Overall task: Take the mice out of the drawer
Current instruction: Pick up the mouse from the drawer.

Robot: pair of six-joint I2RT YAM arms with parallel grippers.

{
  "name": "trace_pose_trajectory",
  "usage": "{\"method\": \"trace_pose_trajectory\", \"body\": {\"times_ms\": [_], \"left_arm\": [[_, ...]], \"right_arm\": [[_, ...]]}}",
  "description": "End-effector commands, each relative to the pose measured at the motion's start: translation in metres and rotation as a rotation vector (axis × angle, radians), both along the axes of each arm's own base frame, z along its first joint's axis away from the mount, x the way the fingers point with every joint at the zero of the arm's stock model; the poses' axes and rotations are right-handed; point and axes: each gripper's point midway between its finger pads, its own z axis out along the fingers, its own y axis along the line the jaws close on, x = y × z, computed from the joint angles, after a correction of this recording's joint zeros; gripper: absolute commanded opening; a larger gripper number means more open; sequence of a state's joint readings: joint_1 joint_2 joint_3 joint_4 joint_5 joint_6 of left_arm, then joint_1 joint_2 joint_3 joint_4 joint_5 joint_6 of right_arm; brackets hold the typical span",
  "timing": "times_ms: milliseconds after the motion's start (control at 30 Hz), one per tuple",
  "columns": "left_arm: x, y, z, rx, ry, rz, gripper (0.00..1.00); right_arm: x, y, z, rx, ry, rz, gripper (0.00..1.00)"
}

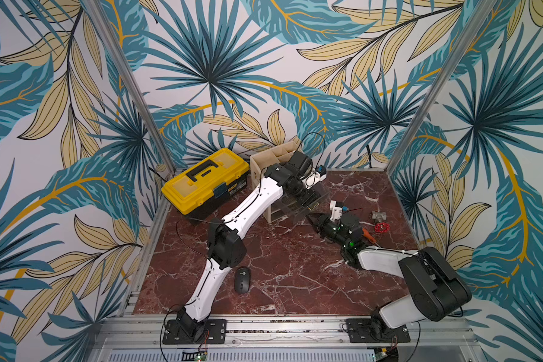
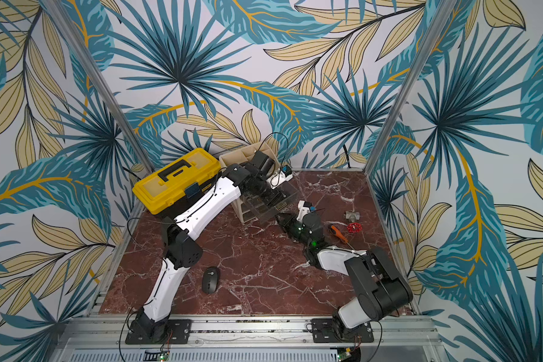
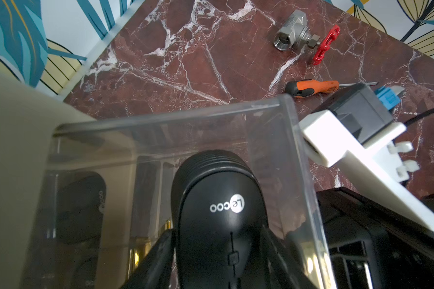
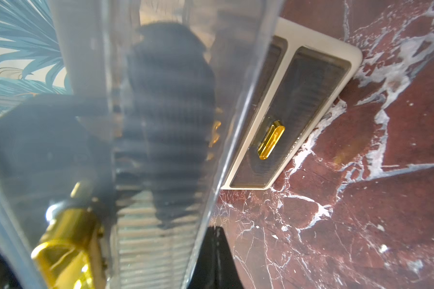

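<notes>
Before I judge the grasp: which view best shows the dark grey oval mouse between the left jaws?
Left wrist: the dark grey oval mouse fills it, wheel and white mark sharp. Right wrist gives only a dark blur through the clear plastic drawer; in both top views the left arm covers it.

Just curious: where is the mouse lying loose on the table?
In both top views the mouse lies on the marble table near its front edge, beside the left arm.
</notes>
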State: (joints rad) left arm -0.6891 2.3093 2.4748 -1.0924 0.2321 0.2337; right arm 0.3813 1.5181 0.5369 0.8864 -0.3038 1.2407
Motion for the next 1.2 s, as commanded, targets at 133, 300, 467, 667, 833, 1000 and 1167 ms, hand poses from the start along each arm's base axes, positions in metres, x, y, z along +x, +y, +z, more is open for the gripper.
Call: {"method": "trace_pose_trajectory", "body": {"times_ms": [133,300,467,667,833,1000,1167], "left_arm": [[-0.011,-0.004,-0.015,0.005,0.074,-0.021,0.78],[-0.012,-0.008,-0.025,0.005,0.097,-0.033,0.85],[-0.014,-0.012,-0.031,0.025,0.088,-0.046,0.84],[-0.009,-0.009,-0.040,0.073,0.059,-0.023,0.70],[-0.008,-0.010,-0.032,0.056,0.043,-0.022,0.62],[-0.008,-0.012,-0.010,0.015,0.010,-0.022,0.56],[-0.007,-0.011,0.011,-0.014,-0.033,-0.016,0.56]], "right_arm": [[0.002,0.005,0.072,0.067,-0.228,0.020,0.00],[0.002,0.006,0.072,0.061,-0.226,0.028,0.00],[0.004,0.008,0.074,0.063,-0.230,0.034,0.00],[0.004,0.010,0.076,0.061,-0.235,0.042,0.00],[0.004,0.009,0.075,0.058,-0.232,0.040,0.00],[0.003,0.008,0.073,0.058,-0.229,0.038,0.00],[0.002,0.008,0.071,0.057,-0.225,0.037,0.00]]}}
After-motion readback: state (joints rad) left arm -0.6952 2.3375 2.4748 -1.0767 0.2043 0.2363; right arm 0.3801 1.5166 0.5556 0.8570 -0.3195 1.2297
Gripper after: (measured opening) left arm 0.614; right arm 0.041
